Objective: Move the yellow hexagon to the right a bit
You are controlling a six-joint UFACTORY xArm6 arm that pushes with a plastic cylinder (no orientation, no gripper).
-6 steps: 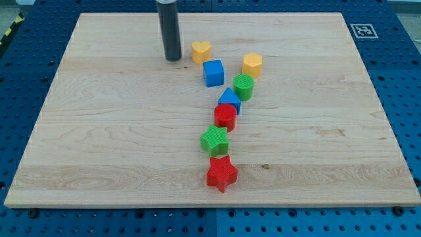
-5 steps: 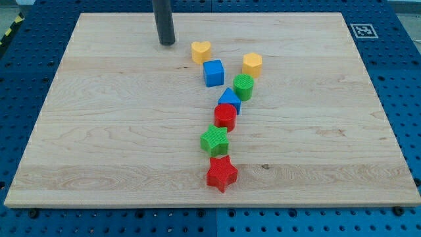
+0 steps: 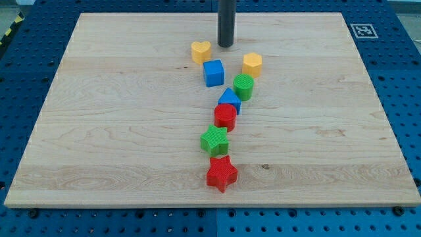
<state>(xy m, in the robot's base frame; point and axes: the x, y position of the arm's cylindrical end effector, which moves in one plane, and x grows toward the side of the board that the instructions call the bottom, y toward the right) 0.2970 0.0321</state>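
Observation:
The yellow hexagon (image 3: 252,64) sits on the wooden board (image 3: 118,131) near the view's top, right of centre. My tip (image 3: 225,45) rests on the board up and to the left of the hexagon, apart from it, and to the right of the yellow heart (image 3: 201,51). The blue cube (image 3: 213,72) lies below the tip, between the heart and the hexagon. No block touches the tip.
A line of blocks runs down from the hexagon: a green cylinder (image 3: 243,86), a blue triangle (image 3: 229,99), a red cylinder (image 3: 225,116), a green star (image 3: 214,140) and a red star (image 3: 222,173). A marker tag (image 3: 363,29) sits at the board's top right corner.
My tip has moved up and then to the right along the view's top, from left of the yellow heart to its right. No block has moved.

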